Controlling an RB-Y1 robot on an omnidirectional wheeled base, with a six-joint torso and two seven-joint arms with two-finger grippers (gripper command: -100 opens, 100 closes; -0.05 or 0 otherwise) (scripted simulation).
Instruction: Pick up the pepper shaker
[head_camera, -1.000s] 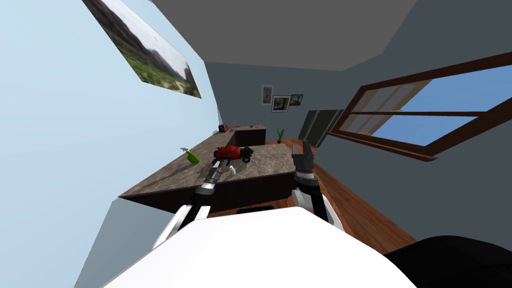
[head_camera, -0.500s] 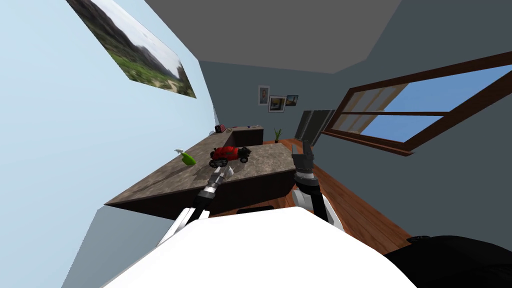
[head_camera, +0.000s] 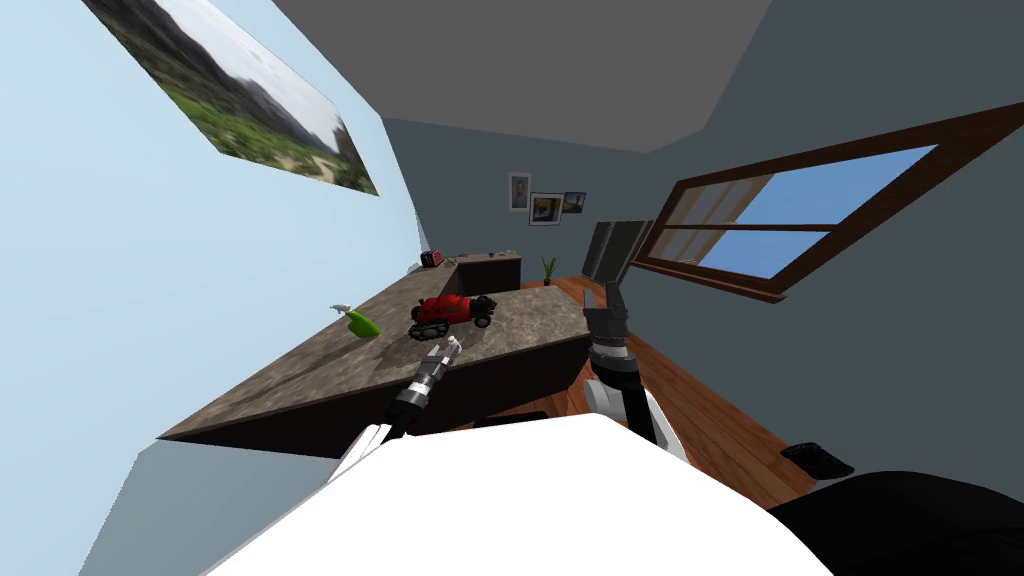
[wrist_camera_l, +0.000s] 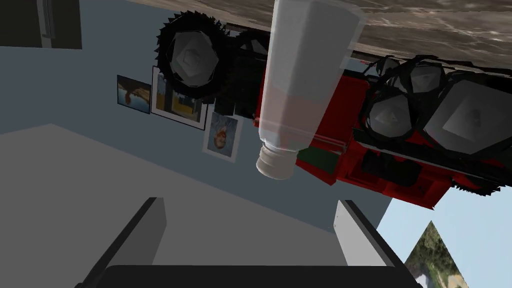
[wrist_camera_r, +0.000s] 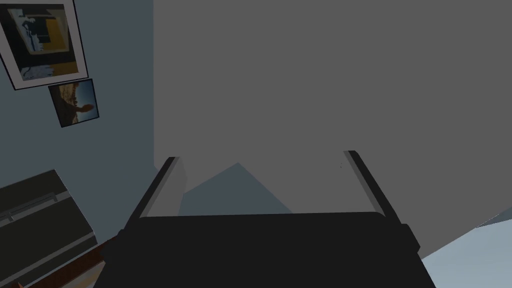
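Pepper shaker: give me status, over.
Left gripper open, just short of the pepper shaker. Right gripper open, raised beside the counter. Shaker upright on the counter, not grasped. Red toy vehicle right behind it.

Mottled brown surface (head_camera: 330, 368) before me
A red toy vehicle (head_camera: 450, 310) with black wheels stands on it; a green spray bottle (head_camera: 360, 323) sits near it, toward the pale blue wall.

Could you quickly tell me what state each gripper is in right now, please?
Left gripper: open, empty; the pepper shaker is just beyond its fingertips.
Right gripper: open, holding nothing.
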